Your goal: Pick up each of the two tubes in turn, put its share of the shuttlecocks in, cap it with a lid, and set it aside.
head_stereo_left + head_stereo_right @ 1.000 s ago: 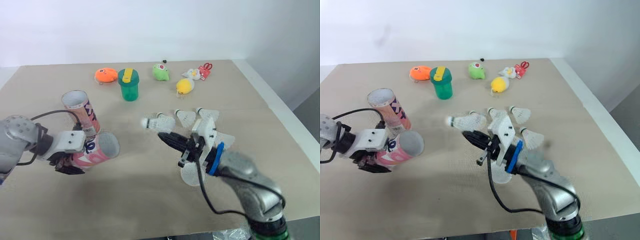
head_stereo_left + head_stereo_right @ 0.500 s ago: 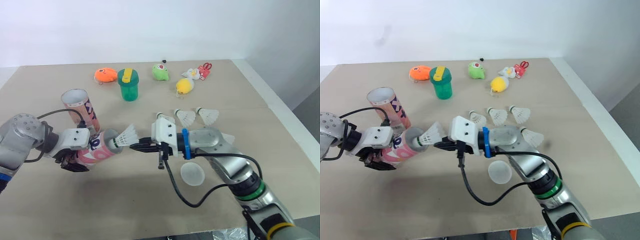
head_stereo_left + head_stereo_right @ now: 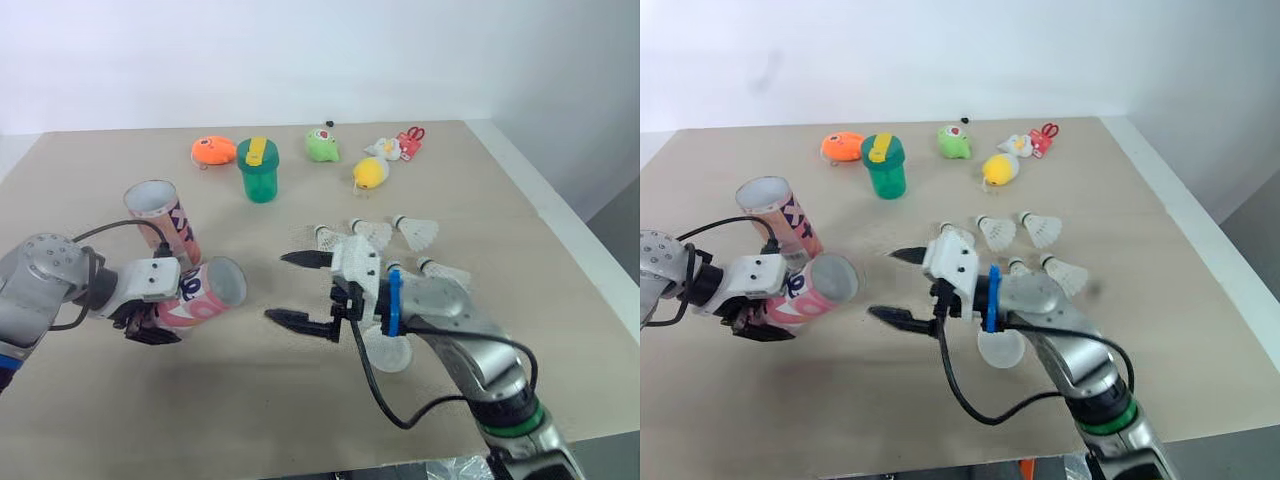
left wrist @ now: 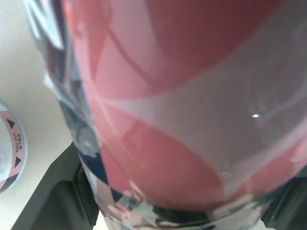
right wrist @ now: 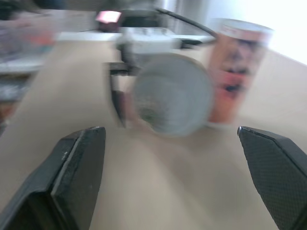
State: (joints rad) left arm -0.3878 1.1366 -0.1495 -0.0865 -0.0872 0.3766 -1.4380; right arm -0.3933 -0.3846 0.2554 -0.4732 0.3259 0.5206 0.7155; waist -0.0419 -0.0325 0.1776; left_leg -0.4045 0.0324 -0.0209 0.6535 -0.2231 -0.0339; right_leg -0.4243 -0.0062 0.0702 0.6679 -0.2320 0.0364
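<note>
Table (image 3: 500,200) pale beige, faint wood grain; gripped tube (image 3: 195,297) pink with white curves and dark blue marks, grey inside; upright tube (image 3: 165,222) salmon-pink, dark lettering; shuttlecocks (image 3: 415,232) white; lid (image 3: 388,352) translucent white; cup (image 3: 259,180) green, yellow top; toys: orange (image 3: 213,151), green (image 3: 321,145), yellow (image 3: 370,173); small red item (image 3: 410,138); right hand (image 3: 276,287) white-bodied, black fingers (image 3: 300,258), blue band.
</note>
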